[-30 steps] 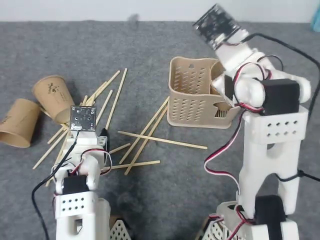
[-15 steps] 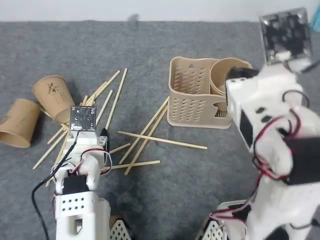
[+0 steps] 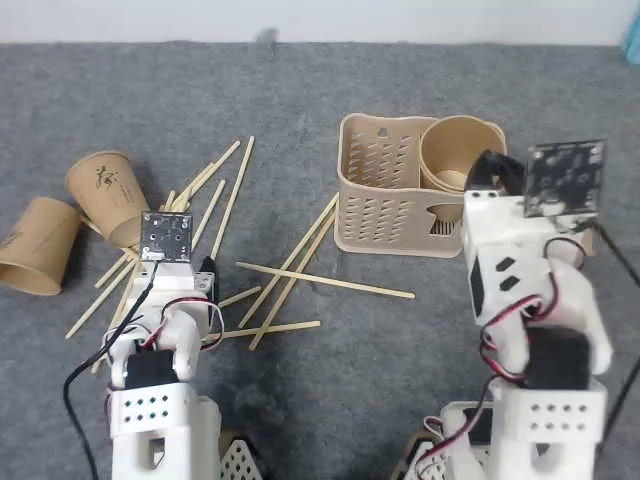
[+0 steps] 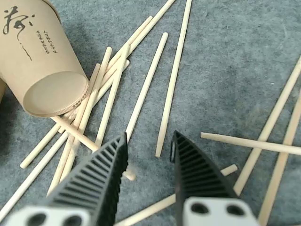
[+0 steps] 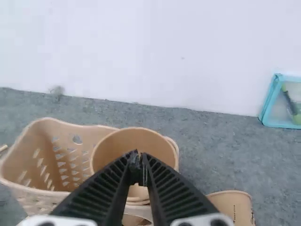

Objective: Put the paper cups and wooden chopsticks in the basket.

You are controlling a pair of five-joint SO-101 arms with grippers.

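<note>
Chopsticks of pale wood lie scattered over the fuzzy grey cloth, several crossing one another. Right of them stands the basket, beige plastic with slotted walls, and an upright cup sits in its right side. My right arm hides the basket's near right corner. At the far left two paper cups lie on their sides: the printed cup, partly behind my left wrist board, and a plainer cup at the frame's edge.

From the left wrist, my left gripper hangs with its ribbed black jaws parted and nothing between them, just over loose chopsticks. The printed cup shows its round base, dark brush-stroke characters and small print I cannot make out.

From the right wrist, my right gripper has its jaws pressed together on nothing, above the upright cup. A fourth cup lies beside the basket, cut off. A blue pouch is half seen by the white wall.
</note>
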